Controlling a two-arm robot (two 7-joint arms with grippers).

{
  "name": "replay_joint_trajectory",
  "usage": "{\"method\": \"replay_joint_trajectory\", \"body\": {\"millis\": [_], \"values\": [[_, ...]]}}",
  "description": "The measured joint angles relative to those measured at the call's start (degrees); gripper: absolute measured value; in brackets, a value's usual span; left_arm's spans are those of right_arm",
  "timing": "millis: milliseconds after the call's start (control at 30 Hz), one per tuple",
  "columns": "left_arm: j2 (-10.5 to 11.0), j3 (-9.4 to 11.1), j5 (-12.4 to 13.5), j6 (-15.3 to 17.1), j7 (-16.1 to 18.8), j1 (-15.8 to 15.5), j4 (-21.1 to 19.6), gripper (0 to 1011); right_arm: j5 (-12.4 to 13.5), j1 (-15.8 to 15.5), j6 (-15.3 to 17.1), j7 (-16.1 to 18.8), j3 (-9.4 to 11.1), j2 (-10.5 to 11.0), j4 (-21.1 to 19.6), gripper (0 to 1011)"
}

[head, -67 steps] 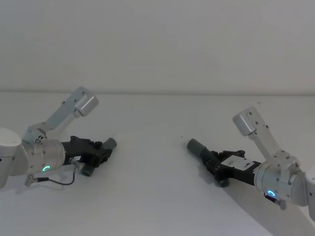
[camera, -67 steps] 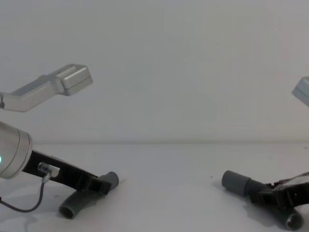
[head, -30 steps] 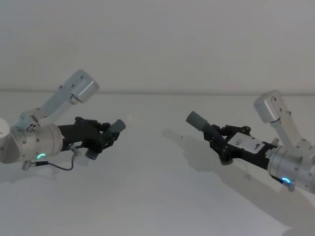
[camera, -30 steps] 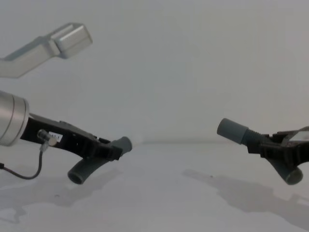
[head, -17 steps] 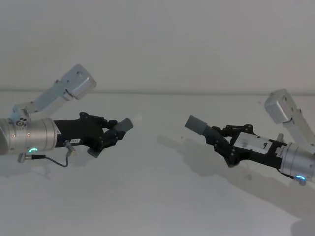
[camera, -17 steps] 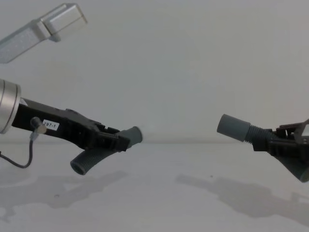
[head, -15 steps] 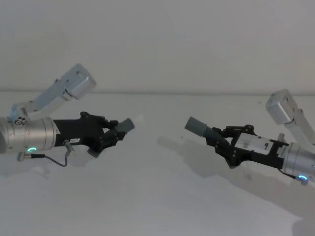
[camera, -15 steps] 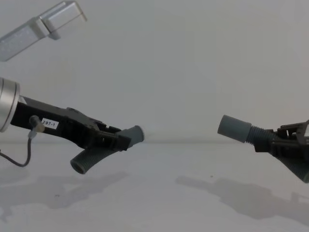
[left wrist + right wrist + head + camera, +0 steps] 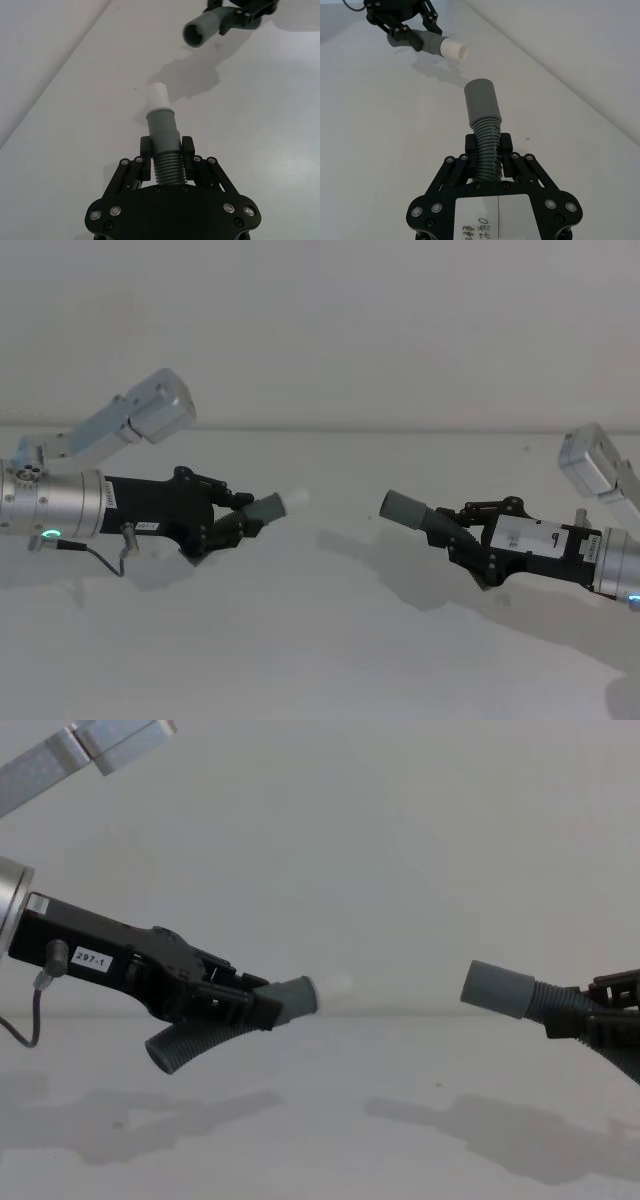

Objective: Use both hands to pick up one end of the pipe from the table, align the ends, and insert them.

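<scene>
Both pipe pieces hang above the white table, their ends facing each other across a gap. My left gripper is shut on the corrugated part of the left piece. Its grey cuff carries a narrower white tip pointing toward the other piece. My right gripper is shut on the corrugated part of the right piece, whose open grey cuff points back at the white tip.
A pale wall rises behind the table's far edge. Shadows of both arms fall on the table below the held pieces.
Both pieces have been lifted off the table and the left one carried inward. Over the last half second the left piece moved right and levelled, and the gap between the ends narrowed.
</scene>
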Motion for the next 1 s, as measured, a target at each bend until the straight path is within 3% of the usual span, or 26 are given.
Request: {"method": "replay_joint_trajectory", "body": {"millis": [433, 1000], "values": [[0.3, 2.9, 0.2, -2.0, -5.0, -2.7, 1.1, 354, 0.9, 0.3, -0.5, 1.9, -0.9, 1.0, -0.3, 274], [-0.1, 4.9, 0.1, -3.2, -7.0, -4.5, 2.0, 354, 1.4, 0.9, -0.3, 2.2, -2.5, 1.0, -0.3, 274]]}}
